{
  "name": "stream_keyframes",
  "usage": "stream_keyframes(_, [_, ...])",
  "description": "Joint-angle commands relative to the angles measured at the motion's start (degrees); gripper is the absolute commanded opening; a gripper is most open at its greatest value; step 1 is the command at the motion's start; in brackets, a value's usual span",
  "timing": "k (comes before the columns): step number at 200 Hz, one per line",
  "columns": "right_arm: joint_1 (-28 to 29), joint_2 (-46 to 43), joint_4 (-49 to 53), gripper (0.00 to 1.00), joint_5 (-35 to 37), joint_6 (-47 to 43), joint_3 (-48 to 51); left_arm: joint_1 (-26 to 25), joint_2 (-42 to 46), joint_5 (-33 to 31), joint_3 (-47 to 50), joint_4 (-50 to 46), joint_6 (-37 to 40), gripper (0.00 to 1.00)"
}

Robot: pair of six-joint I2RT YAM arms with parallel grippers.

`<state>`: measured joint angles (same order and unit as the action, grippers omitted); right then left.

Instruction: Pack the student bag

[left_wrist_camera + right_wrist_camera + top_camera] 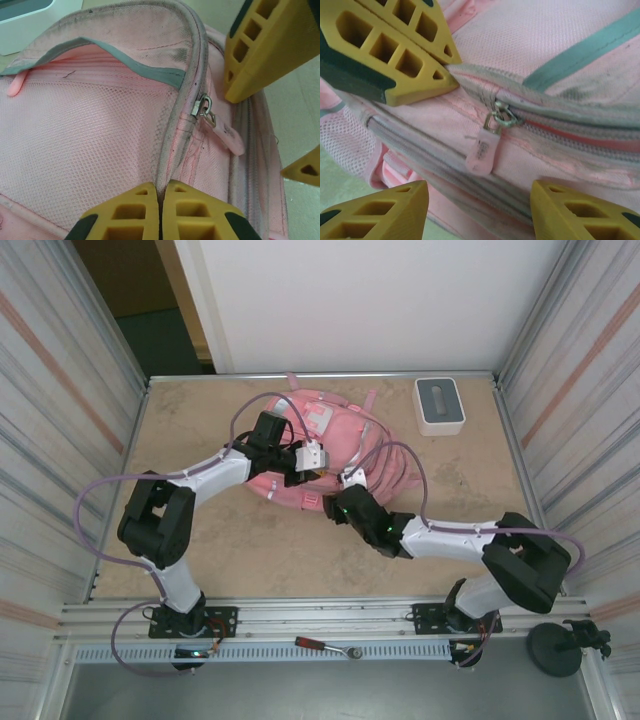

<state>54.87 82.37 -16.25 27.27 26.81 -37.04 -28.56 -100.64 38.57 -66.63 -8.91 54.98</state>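
Observation:
The student bag (335,420), a soft pink backpack, lies at the back middle of the table. My left gripper (318,465) reaches over its near side. In the left wrist view that gripper (161,184) is shut on a grey-piped seam of the bag (90,140), beside a mesh panel. A metal zipper slider with a pink pull tab (220,130) hangs just past the seam. My right gripper (479,186) stands open just below the same pull tab (482,150), with its yellow fingers (385,215) apart on either side and not touching it. The zip of the bag (560,40) runs off to the right.
A small white box with a grey top (439,405) stands at the back right, clear of the bag. Pale striped walls close in the table on both sides. A red-handled tool (325,645) lies on the front rail, and a black round stand (555,650) sits at the near right.

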Motion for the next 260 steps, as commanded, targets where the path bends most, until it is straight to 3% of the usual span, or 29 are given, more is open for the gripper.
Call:
stream_keyframes(1, [0.1, 2.4, -1.0, 0.56, 4.6, 1.6, -3.3, -0.1, -0.4, 4.2, -0.3, 0.2, -2.3, 0.02])
stream_keyframes(26, [0.1, 5.3, 5.4, 0.55, 10.3, 4.4, -7.5, -0.1, -0.5, 4.2, 0.0, 0.4, -2.3, 0.02])
stream_keyframes(50, [-0.2, 5.8, 10.6, 0.45, 13.3, 7.0, -9.4, 0.0, -0.3, 4.1, -0.2, -0.2, -2.1, 0.02])
stream_keyframes(126, [-2.4, 3.3, 11.5, 0.11, 9.2, 2.8, -7.4, 0.4, -1.2, 3.8, -0.3, -0.5, -1.7, 0.02])
stream_keyframes(173, [-4.3, -0.2, 11.4, 0.00, 6.6, -1.1, -4.9, 0.6, -1.7, 3.1, -0.7, -1.5, -1.0, 0.02])
stream_keyframes(193, [-6.3, -3.3, 11.3, 0.00, 3.1, -2.6, -3.0, 0.7, -1.8, 3.1, -0.7, -1.7, -1.0, 0.02])
stream_keyframes(244, [-16.1, -10.1, 10.3, 0.00, -17.8, -5.4, 1.7, 1.4, -1.7, 2.3, -0.3, -2.1, 0.2, 0.02])
stream_keyframes(260, [-18.5, -11.1, 11.1, 0.00, -21.1, -6.4, 2.0, 1.4, -1.7, 2.4, -0.3, -2.3, 0.5, 0.02])
